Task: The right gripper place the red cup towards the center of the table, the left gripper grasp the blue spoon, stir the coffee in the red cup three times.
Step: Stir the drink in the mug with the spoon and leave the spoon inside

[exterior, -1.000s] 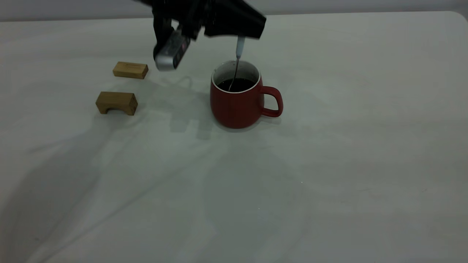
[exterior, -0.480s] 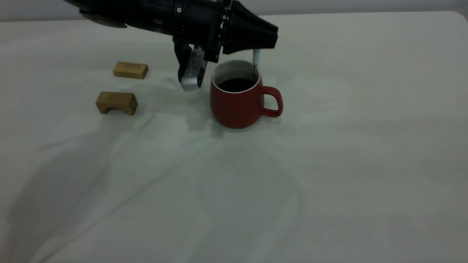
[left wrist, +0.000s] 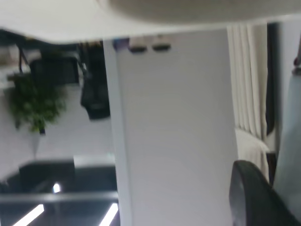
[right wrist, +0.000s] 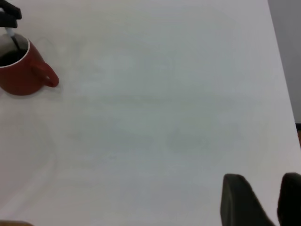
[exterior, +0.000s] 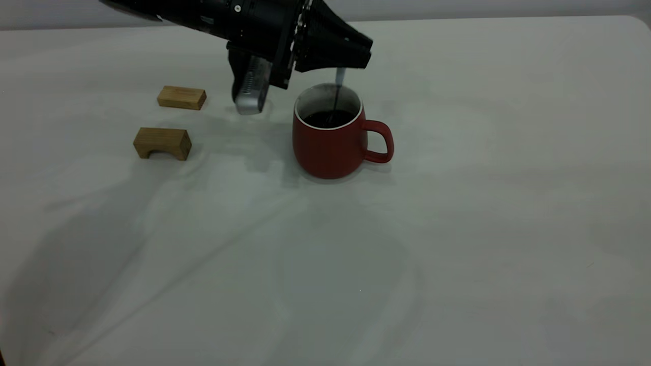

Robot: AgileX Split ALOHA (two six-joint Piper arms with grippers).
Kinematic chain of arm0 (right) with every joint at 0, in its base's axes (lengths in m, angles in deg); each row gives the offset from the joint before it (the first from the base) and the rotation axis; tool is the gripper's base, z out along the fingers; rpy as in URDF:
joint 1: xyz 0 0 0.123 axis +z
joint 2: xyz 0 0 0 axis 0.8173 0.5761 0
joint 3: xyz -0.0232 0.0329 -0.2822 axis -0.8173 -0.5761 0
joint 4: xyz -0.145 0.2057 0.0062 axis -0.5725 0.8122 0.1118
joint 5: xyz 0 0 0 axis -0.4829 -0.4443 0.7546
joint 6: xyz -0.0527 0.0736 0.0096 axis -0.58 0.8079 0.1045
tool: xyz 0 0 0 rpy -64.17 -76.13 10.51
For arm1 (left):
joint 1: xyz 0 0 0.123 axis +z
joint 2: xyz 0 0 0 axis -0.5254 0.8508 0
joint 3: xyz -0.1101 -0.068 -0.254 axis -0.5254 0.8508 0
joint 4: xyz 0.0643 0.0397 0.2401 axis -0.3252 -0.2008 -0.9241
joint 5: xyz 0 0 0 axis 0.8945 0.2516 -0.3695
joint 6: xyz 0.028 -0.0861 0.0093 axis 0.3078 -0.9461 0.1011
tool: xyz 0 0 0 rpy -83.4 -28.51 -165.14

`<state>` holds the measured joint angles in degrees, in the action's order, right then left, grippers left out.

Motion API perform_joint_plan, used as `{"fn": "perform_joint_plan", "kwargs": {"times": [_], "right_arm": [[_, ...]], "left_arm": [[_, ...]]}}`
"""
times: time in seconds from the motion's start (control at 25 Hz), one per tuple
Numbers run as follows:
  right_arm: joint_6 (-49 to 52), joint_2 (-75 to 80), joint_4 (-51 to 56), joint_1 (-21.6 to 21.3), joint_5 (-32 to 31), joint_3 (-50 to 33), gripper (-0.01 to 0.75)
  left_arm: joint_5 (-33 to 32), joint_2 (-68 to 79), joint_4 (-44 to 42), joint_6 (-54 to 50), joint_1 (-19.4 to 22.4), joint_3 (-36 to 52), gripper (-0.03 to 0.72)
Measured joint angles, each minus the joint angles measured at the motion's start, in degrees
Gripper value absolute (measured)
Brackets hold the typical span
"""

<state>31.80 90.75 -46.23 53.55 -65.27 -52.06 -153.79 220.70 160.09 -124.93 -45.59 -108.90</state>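
Red cup (exterior: 330, 140) stands upright near the middle of the table (exterior: 483, 229), loop handle pointing toward the exterior view's right. White interior shows above the coffee (exterior: 329, 118), a dark pool well below the rim.

Blue spoon (exterior: 338, 81) hangs close to vertical over the cup: pale handle top disappears into the left gripper (exterior: 339, 65), grey neck runs down inside the rim, lower end dips into the coffee.

Left gripper sits directly above the cup's opening, clenched on the spoon handle; black conical body reaches in from the view's upper left. Its ribbed silver pad (exterior: 249, 91) hangs down beside the cup's left, apart from it.

Two tan wooden blocks lie to the left, well apart from the cup: a flat block (exterior: 181, 97) farther back, an arched block (exterior: 162, 143) nearer.

Right gripper (right wrist: 263, 200) hovers over bare table far from the cup (right wrist: 21, 70), fingers parted, grasping nothing.
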Motion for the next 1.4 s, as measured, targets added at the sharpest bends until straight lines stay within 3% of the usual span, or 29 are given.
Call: {"fn": "perform_joint_plan", "kwargs": {"times": [0.36,0.68,0.88,1.12,1.4], "right_arm": [[0.00,0.00,0.00,0.00,0.00,0.00,0.238],[0.00,0.00,0.00,0.00,0.00,0.00,0.238],[0.00,0.00,0.00,0.00,0.00,0.00,0.238],[0.00,0.00,0.00,0.00,0.00,0.00,0.238],[0.00,0.00,0.00,0.00,0.00,0.00,0.238]], "left_arm": [[-2.18,-0.34,-7.26,-9.25,0.17,0.00,0.143],[-2.31,-0.82,-5.81,2.09,1.58,0.00,0.143],[-2.31,-0.82,-2.36,-1.02,0.44,0.00,0.143],[-2.51,-0.82,-9.88,-7.98,-0.26,-0.07,0.143],[-2.67,-0.96,-13.14,1.34,0.57,-2.20,0.143]]}}
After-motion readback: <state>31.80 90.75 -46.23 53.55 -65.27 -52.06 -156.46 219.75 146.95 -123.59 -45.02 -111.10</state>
